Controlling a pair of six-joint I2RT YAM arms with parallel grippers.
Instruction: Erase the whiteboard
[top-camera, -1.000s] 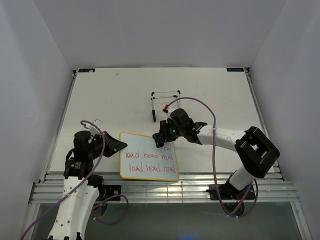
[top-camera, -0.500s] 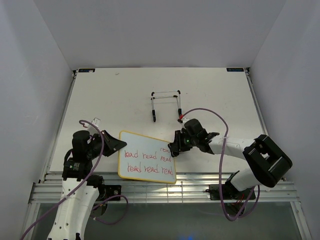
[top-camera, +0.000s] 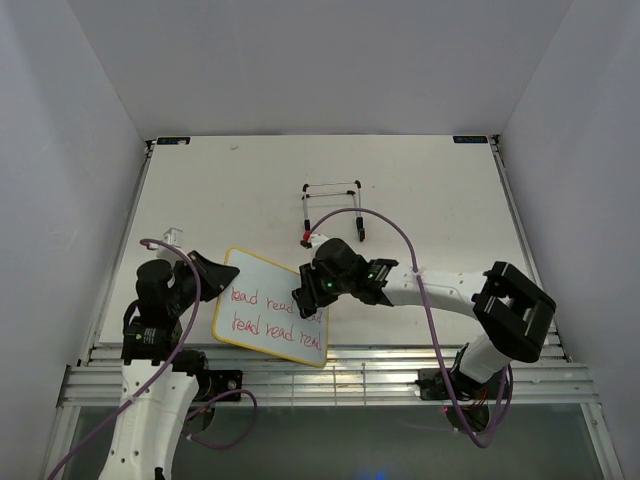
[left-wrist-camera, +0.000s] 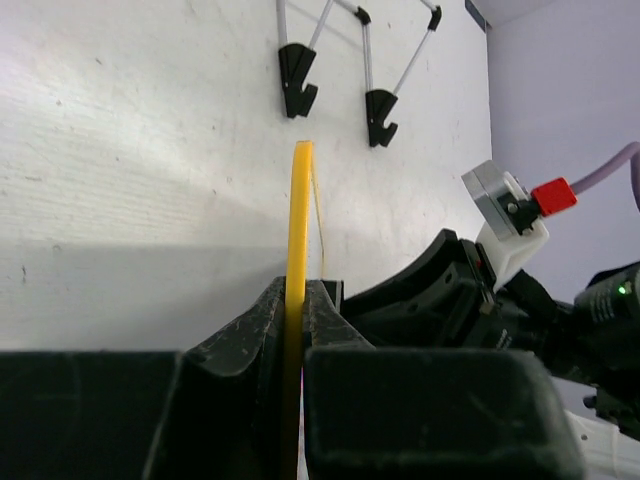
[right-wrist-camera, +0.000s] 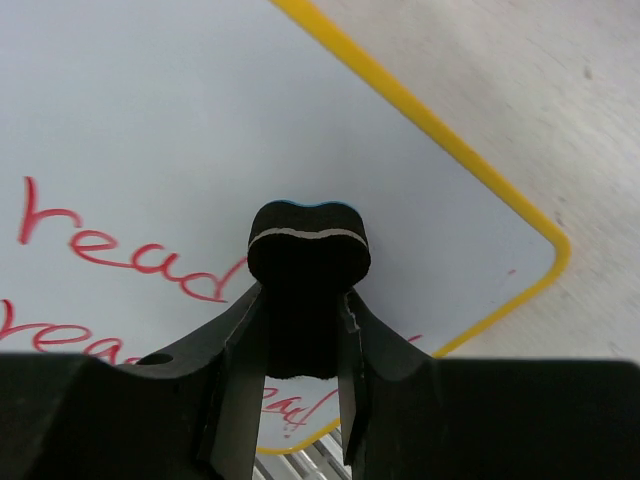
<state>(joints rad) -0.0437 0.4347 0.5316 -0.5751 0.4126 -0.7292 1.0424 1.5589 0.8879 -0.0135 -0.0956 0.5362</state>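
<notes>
Top external: left gripper (top-camera: 222, 276) pinches whiteboard (top-camera: 262, 283) left edge; right gripper (top-camera: 306, 294) clamps eraser (right-wrist-camera: 308, 247) on its face beside red "read" rows; stand (top-camera: 333, 186) beyond.

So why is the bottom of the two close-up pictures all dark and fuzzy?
Left wrist view: the jaws sit very close to the lens, so they look black and soft, while the yellow edge of the whiteboard looks crisp. Right wrist view: same dark jaws, clamped around the eraser. Top view: evenly lit, sharp.

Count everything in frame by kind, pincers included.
whiteboard: 1
eraser: 1
wire stand: 1
pincers: 2 (left pincer, right pincer)
Total: 5
</notes>
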